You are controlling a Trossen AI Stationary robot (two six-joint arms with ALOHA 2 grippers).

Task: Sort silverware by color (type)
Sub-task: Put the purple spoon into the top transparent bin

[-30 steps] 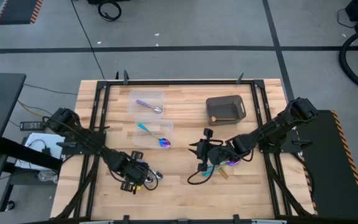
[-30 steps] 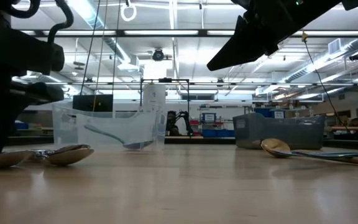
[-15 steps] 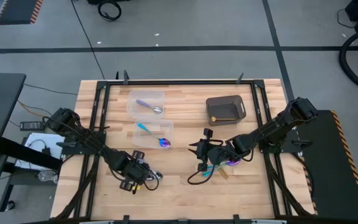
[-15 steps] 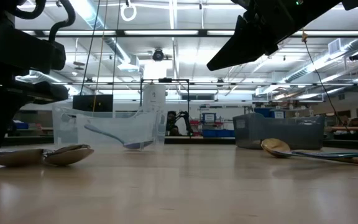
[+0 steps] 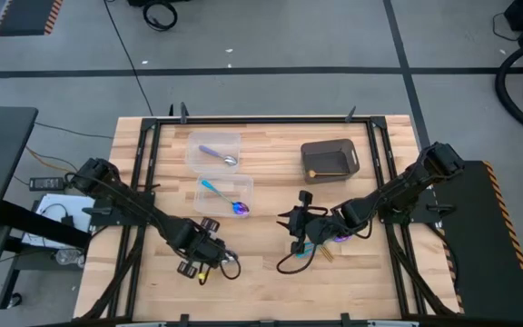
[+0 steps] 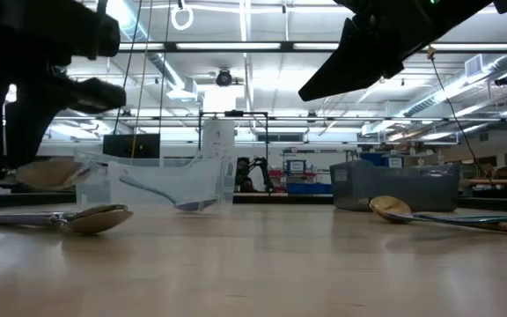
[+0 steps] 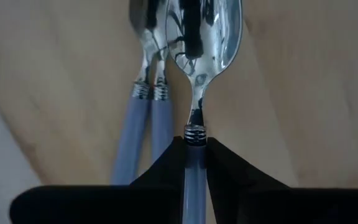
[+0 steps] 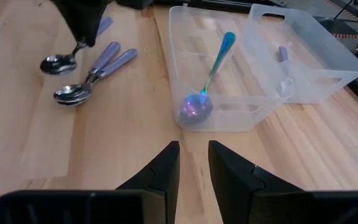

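My left gripper (image 5: 209, 262) is near the table's near edge, shut on a lavender-handled spoon with a silver bowl (image 7: 204, 37). In the low view this spoon's bowl (image 6: 51, 173) hangs above the wood. Two more lavender-handled spoons (image 7: 146, 93) lie flat on the table beneath it. My right gripper (image 5: 300, 227) hovers right of centre, narrowly open and holding nothing. Teal, purple and gold utensils (image 5: 330, 243) lie on the table beside it. A teal spoon (image 8: 207, 81) lies in the nearer clear tub, a lavender one (image 5: 218, 154) in the farther tub. My left gripper pinches the spoon's lavender handle (image 7: 194, 163) between its two fingers, just behind the ribbed metal collar at the neck. The fingers (image 7: 166, 158) come down from above. The spoon is lifted clear of the table, roughly level, its bowl sticking out beyond the fingertips.
A dark grey bin (image 5: 328, 158) stands toward the far right. Two clear tubs (image 5: 214, 150) (image 5: 224, 195) sit left of centre. Black rails (image 5: 143, 173) run along the table's sides. Bare wood lies between the two grippers, toward the near edge.
My left gripper has risen, carrying one lavender-handled spoon from the table to just above it. The other spoons have stayed on the wood. My right arm has kept still.
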